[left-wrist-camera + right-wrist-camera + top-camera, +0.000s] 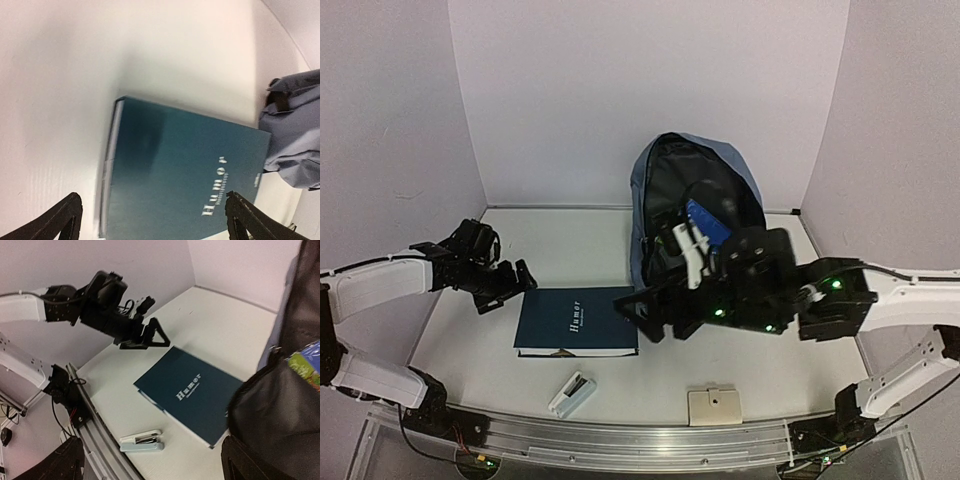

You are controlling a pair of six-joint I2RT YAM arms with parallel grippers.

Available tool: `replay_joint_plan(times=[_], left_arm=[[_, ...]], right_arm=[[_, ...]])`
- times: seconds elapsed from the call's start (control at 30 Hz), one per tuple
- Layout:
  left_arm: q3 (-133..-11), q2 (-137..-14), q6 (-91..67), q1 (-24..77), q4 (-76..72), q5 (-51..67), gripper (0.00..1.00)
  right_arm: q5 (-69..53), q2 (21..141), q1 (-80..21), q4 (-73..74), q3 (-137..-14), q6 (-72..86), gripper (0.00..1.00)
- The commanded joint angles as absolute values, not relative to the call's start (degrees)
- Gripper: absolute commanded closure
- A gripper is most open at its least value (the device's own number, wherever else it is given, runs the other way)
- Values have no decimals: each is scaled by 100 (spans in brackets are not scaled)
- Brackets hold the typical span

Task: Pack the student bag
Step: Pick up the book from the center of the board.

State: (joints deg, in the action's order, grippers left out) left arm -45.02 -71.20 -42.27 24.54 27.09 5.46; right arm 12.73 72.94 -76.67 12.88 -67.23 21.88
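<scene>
Left gripper (508, 290) spread wide just beside book (577, 320), flat on worktop (560, 240); right gripper (642, 320) likewise wide at mouth of bag (639, 200), upright at rear. Risk: thin book skidding from pinch, shoving bag over.

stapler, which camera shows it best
The right wrist view: the stapler lies whole and side-on, fairly large. The top external view shows it small, from above. The left wrist view does not show it.

Slate-blue student bag (641, 195) stands upright — main zip open, black lining showing.
</scene>
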Motion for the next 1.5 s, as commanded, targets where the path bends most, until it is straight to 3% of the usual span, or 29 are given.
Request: replay_joint_plan(times=[0.0, 0.27, 0.37, 0.7, 1.1, 1.47], left_arm=[[-3979, -6793, -4529, 2124, 2670, 596, 0], [-3363, -6632, -4748, 2009, 2264, 982, 0], [-3319, -6618, -4733, 1978, 2168, 1042, 0], [-3200, -6571, -4719, 1956, 1912, 1321, 0], [-3136, -6630, -4590, 1951, 1816, 1493, 0], [-3090, -6643, -4570, 1945, 1688, 1656, 0]], right_arm=[[1812, 8407, -8030, 1047, -7472, 2731, 11], [2177, 10222, -8298, 1056, -8176, 1849, 12], [2391, 10851, -8297, 1046, -8442, 1111, 24], [3134, 12620, -8273, 1029, -9465, -424, 38], [3577, 13557, -8125, 891, -10118, -1081, 59], [3480, 13840, -7905, 791, -10298, -1419, 56]])
